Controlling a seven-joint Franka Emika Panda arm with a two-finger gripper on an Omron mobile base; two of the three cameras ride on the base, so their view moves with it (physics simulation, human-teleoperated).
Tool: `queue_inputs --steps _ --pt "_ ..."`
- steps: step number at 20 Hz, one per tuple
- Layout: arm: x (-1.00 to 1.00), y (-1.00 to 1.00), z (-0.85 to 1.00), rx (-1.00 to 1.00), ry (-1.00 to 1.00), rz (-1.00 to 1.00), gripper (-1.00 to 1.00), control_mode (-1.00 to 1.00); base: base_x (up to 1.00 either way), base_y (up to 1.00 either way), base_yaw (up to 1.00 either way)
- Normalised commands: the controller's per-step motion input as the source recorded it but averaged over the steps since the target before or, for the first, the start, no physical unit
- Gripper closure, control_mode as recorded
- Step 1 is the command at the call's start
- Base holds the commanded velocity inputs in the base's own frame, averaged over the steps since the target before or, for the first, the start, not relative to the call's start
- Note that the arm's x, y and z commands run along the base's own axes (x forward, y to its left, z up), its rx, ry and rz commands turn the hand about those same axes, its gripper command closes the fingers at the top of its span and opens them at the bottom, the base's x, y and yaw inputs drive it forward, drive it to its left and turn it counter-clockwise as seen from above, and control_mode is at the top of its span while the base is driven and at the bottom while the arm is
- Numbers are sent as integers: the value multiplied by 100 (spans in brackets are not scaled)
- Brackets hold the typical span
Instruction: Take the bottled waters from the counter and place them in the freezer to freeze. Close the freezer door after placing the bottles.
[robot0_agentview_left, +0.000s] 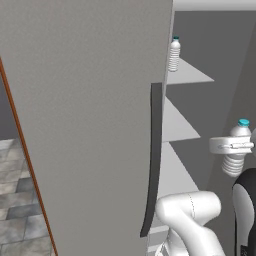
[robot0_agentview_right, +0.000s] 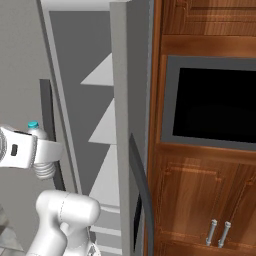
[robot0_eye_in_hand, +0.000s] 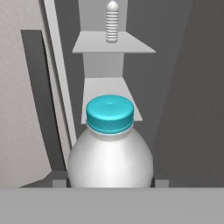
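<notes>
Bottled water (robot0_agentview_left: 237, 150) sits clamped upright in my gripper (robot0_agentview_left: 231, 145), jaws closed on its body, before the open freezer (robot0_agentview_left: 200, 100). Another bottle (robot0_agentview_left: 174, 54) stands on an upper freezer shelf (robot0_agentview_left: 187, 75).

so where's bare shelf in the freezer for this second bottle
The upper shelf already carries one bottle near its middle; the space beside it is bare. The two shelves below look fully bare. The pincer holds the second bottle beside the open freezer door.

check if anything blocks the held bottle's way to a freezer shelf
Nothing visible does. The gripper holds the bottle before the open freezer; the door is swung aside, and the other bottle stands on an upper shelf.
</notes>
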Motion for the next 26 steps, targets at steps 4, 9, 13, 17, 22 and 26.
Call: queue_inputs --steps 4,9,13,17,22,26 --pt "0 -2 0 0 0 0 100 -100 0 0 0" --pt "16 -15 0 1 0 0 100 -100 0 0 0" --pt "26 -10 12 0 0 0 100 -100 0 0 0" --pt "32 -4 16 5 0 5 100 -100 0 0 0" --pt "36 -2 8 0 0 5 100 -100 0 0 0" --pt "40 0 16 -1 0 0 100 -100 0 0 0"
